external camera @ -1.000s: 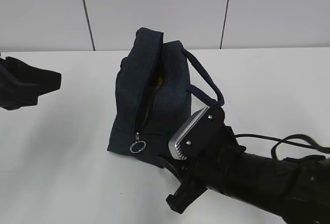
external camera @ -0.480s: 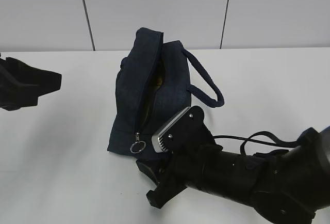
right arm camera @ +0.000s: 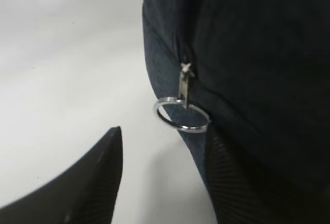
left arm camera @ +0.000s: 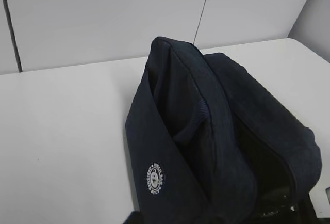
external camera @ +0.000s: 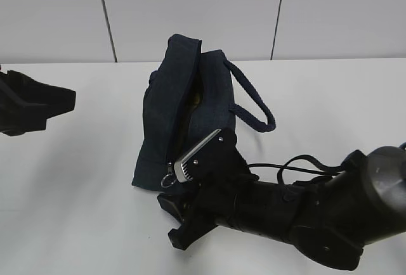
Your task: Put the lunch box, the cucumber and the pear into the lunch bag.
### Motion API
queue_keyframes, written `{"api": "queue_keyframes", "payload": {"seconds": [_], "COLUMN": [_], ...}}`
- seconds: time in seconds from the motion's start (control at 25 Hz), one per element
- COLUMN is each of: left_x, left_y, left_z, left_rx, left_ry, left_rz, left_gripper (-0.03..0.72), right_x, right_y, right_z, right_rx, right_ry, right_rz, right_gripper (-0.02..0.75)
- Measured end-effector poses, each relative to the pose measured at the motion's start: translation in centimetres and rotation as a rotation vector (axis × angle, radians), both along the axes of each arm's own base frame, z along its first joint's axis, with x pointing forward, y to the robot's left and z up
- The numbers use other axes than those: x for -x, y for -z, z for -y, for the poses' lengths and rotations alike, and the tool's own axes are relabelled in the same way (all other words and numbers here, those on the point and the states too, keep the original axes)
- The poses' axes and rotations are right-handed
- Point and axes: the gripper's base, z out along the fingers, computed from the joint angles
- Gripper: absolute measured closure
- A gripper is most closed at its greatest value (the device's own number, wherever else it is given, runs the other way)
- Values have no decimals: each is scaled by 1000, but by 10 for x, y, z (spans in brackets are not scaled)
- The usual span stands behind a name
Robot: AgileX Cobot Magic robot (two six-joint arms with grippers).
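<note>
The right gripper (right arm camera: 160, 177) gapes wide, empty, just below the silver ring zip pull (right arm camera: 181, 114). The lunch bag (external camera: 184, 123) stands on a white table (external camera: 76, 180).

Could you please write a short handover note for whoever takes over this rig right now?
Right gripper: open, fingers either side of the silver ring zip pull, not yet closed on it.
Left gripper: idle off to the left, state unclear.
Lunch bag: upright on the table, zipper open; something yellowish shows inside. Lunch box, cucumber and pear not otherwise visible.
Left: probably grip the ring and zip shut.
</note>
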Motion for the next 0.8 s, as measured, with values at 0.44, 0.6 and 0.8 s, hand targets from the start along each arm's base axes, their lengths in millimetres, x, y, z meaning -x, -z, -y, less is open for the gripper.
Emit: {"api": "queue_keyframes", "payload": {"seconds": [0.44,0.6,0.8], "left_x": [0,1,1], "left_y": [0,1,1], "left_z": [0,0,0], "left_rx": [0,-1,-2], "left_ry": [1,6,8], "left_rz": [-2,-8,-11], "left_gripper": [444,444,444], "right_x": [-6,-5,-5], "right_y": [3,3,4], "right_z": [-9,-8,-8], "right_rx": [0,8,10], "right_ry": [-28,-26,-25], "right_rz": [-25,-32,-34], "right_gripper": [328,332,372]}}
